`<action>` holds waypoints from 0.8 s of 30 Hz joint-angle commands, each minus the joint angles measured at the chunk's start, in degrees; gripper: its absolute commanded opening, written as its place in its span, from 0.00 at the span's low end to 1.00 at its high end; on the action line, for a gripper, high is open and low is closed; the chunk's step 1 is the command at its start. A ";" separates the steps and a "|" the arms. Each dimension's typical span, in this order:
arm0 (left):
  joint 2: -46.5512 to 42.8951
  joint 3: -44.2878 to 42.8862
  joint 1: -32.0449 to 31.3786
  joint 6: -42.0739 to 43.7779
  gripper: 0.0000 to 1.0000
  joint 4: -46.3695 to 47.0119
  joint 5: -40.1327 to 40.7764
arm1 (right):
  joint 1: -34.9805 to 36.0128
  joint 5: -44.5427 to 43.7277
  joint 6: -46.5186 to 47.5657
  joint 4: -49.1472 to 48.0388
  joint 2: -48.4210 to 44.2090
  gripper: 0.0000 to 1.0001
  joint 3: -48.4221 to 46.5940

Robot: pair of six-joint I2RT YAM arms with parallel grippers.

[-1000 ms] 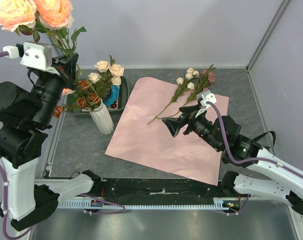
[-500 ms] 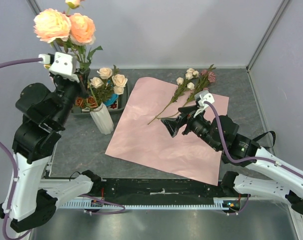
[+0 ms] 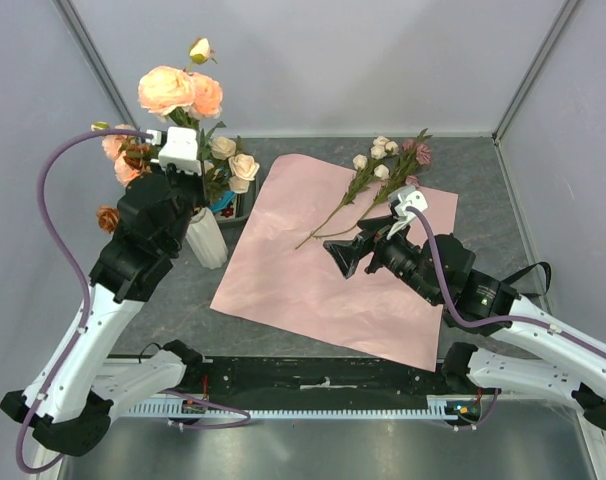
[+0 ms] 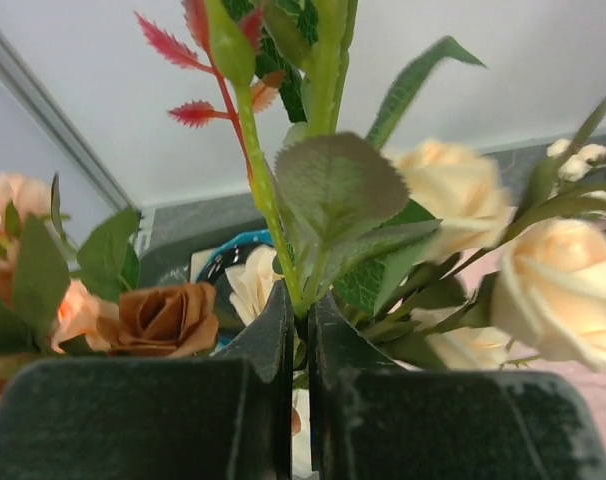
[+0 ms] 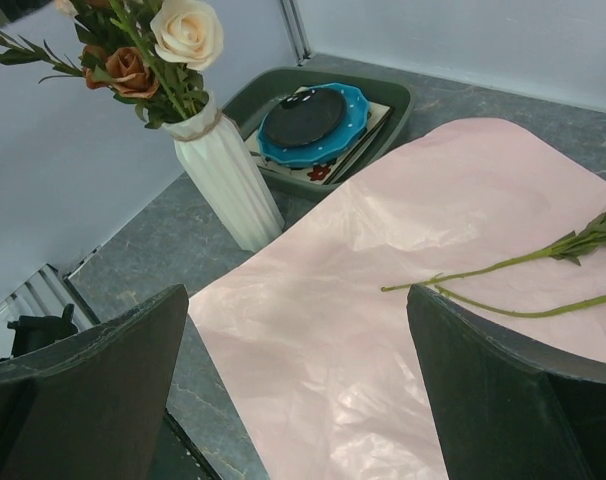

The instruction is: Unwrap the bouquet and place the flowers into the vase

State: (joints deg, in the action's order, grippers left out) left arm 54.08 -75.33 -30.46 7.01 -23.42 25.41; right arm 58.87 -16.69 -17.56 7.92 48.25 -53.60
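Top external view: vase stands on the grey surface, just left of the pink paper.
Left gripper: clamped tight on a green stem with big peach roses on top, raised above the vase.
Vase contents: cream and brown roses.
Right gripper: jaws spread wide, holding nothing, hovering over the paper.
Loose flowers: lying across the paper's far edge.
Tray: just behind the vase.

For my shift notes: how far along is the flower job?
Done: pink paper lies open; several roses stand in the vase. In hand: left end effector shut on a peach rose stem. Left: two stems on the paper; right end effector open, empty.
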 commanded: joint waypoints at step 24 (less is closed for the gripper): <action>-12.77 17.86 0.14 -17.99 0.79 2.44 8.09 | -1.65 -3.00 -4.58 1.30 4.92 0.98 0.08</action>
State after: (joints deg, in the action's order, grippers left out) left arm 44.12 -55.64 -30.46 -5.74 -16.32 36.53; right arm 58.46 -18.17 -19.68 8.67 50.87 -52.88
